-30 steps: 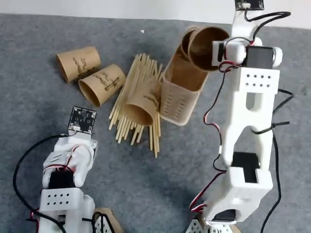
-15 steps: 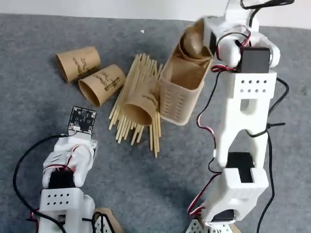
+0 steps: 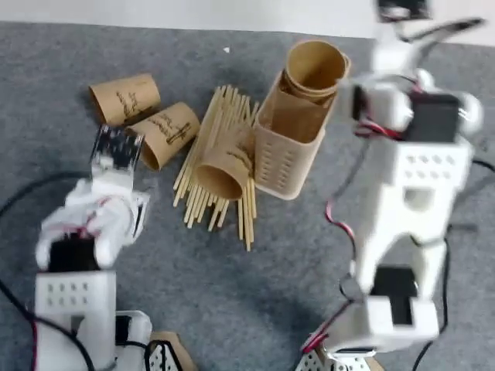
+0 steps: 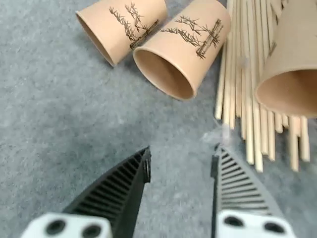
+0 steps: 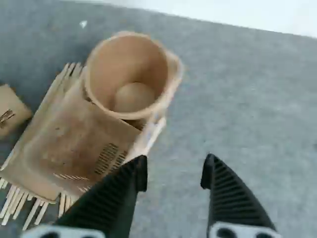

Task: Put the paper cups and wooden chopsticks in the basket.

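Progress: partial. Left pincer (image 4: 181,148), spread and empty, hovers near two paper cups (image 3: 164,133) lying on the table (image 3: 294,270). A third cup (image 3: 224,166) lies on the loose chopsticks (image 3: 207,127). Stacked cups (image 3: 315,66) already stand in the basket (image 3: 286,158). Right pincer (image 5: 176,158), spread, holds nothing.

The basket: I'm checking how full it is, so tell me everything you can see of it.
The basket is a beige, plastic-looking rectangular tub with rows of slots in its side wall. Nested paper cups stand in its far end; the rest looks empty. It sits beside the chopsticks, and a cup on its side lies against it.
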`<act>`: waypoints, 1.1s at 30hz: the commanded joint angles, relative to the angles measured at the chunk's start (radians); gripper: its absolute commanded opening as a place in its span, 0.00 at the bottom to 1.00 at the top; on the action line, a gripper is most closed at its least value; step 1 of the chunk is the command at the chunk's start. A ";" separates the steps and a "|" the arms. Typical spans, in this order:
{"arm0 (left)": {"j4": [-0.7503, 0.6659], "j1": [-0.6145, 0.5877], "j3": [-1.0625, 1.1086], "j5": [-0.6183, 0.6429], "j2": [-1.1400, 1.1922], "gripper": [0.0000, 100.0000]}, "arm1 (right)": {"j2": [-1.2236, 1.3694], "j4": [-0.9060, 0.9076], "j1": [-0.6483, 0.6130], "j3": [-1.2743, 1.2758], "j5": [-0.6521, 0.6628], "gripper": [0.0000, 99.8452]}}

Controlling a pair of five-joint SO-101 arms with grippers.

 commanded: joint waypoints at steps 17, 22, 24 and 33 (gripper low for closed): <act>-0.327 0.286 -0.220 -0.224 0.581 0.24 | -1.363 -0.429 0.177 1.946 0.209 0.18; -0.542 0.289 -0.219 -0.224 0.728 0.24 | -1.586 -0.433 0.188 2.077 0.207 0.18; -0.620 0.294 -0.219 -0.224 0.783 0.24 | -1.639 -0.430 0.194 2.080 0.207 0.18; -0.700 0.297 -0.341 -0.224 0.951 0.13 | -1.676 -0.433 0.193 2.084 0.207 0.18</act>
